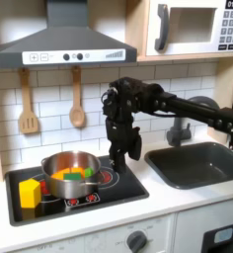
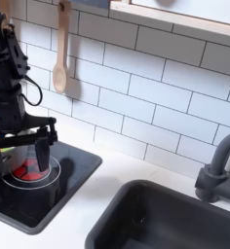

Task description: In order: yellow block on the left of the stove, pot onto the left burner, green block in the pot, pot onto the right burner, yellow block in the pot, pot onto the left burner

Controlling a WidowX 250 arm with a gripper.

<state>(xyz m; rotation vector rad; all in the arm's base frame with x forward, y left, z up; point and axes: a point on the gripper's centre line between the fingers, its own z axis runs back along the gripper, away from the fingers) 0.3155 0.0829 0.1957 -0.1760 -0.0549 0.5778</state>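
Over the stove, the gripper hangs with fingers spread and empty just right of the pot, which holds the green block, the yellow block left of it.

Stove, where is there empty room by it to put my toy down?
The white counter between the stove and the sink is bare. The stove itself is crowded: the yellow block and the pot fill the first exterior view's left, and the tool hangs over the rest.
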